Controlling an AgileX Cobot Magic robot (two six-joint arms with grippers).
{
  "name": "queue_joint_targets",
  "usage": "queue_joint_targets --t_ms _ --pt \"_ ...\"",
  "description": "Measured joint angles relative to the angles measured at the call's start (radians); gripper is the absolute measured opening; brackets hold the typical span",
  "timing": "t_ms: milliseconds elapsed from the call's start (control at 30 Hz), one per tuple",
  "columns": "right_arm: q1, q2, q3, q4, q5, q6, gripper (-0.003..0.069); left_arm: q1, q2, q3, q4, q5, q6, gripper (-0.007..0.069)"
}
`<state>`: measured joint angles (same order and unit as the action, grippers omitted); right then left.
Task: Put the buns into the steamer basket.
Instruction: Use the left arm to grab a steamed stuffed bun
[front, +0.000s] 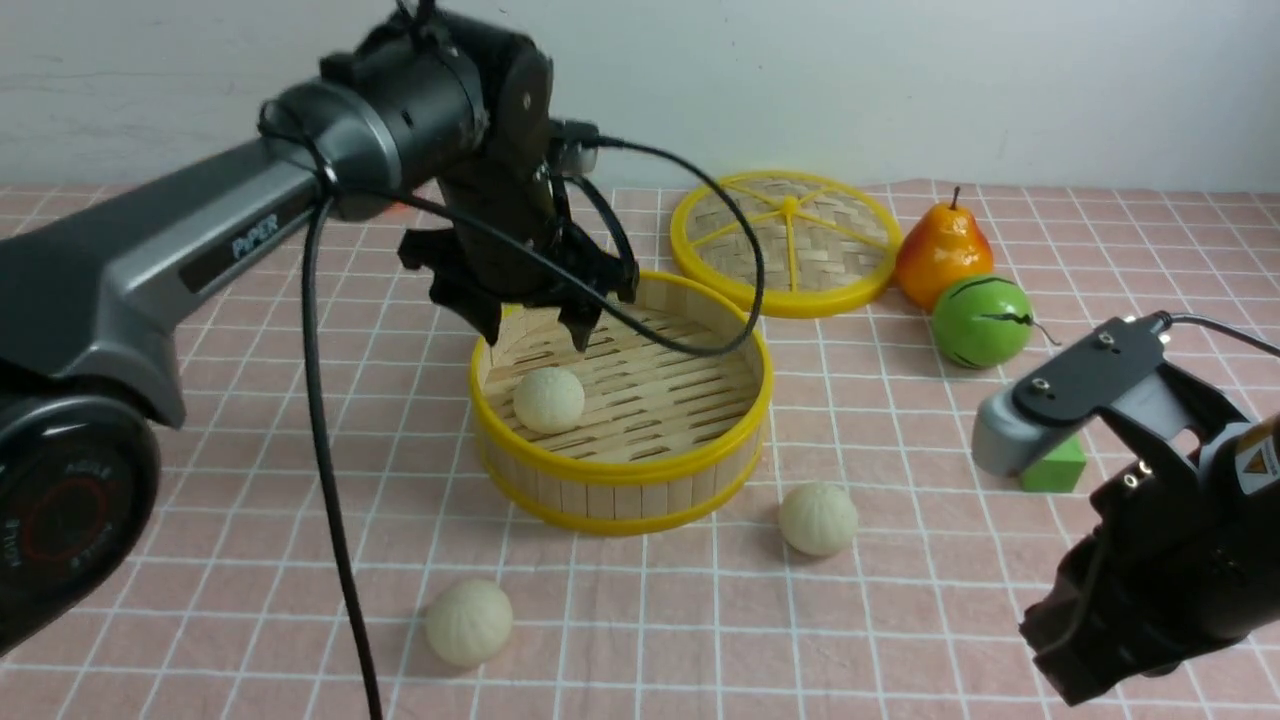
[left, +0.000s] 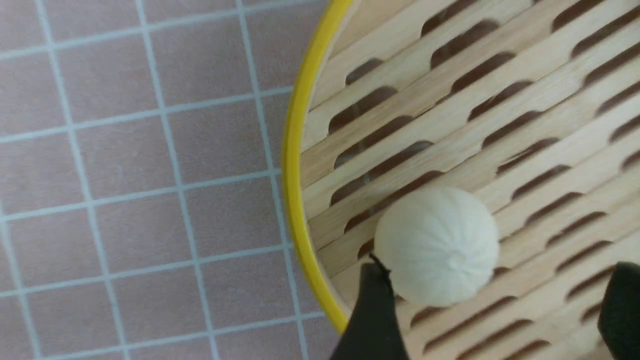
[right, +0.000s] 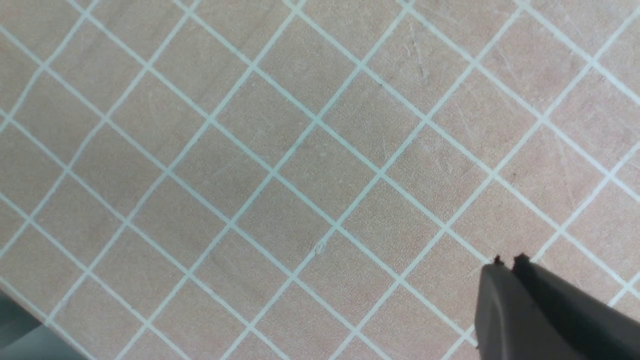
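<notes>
The steamer basket with yellow rims stands mid-table. One cream-white pleated bun lies on its slatted floor near the left wall; it also shows in the left wrist view. My left gripper hangs open and empty above the basket, over that bun, fingers wide apart. A second bun lies on the cloth right of the basket. A third bun lies in front of it to the left. My right gripper is shut and empty over bare cloth at the right front.
The flat woven lid lies behind the basket. A pear, a green striped ball and a green block sit at the right. A black cable hangs from the left arm across the front left.
</notes>
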<state>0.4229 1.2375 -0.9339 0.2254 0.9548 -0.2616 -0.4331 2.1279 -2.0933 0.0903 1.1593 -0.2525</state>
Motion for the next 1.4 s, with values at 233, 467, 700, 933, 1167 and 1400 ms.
queue_joint_targets --t_ms 233,467,700,933,1167,1400 --pt "0.0 0.001 0.0 0.007 -0.025 0.0 0.0031 0.0 -0.257 0.0 -0.004 0.08 0.013 0.0551" --pt "0.0 0.001 0.0 0.027 -0.046 0.0 0.0036 0.0 -0.505 0.408 -0.028 0.086 0.013 0.0551" --pt "0.0 0.001 0.0 0.031 -0.051 0.0 0.0043 0.0 -0.608 0.882 -0.105 -0.082 0.004 0.0551" --pt "0.0 0.001 0.0 0.031 -0.053 0.0 0.0052 0.0 -0.535 1.037 -0.157 -0.307 0.019 0.0551" --pt "0.0 0.001 0.0 0.031 -0.051 0.0 0.0061 0.0 -0.409 1.038 -0.158 -0.471 0.02 0.0513" --pt "0.0 0.001 0.0 0.031 -0.039 0.0 0.0063 0.0 -0.358 1.037 -0.167 -0.506 0.02 0.0329"
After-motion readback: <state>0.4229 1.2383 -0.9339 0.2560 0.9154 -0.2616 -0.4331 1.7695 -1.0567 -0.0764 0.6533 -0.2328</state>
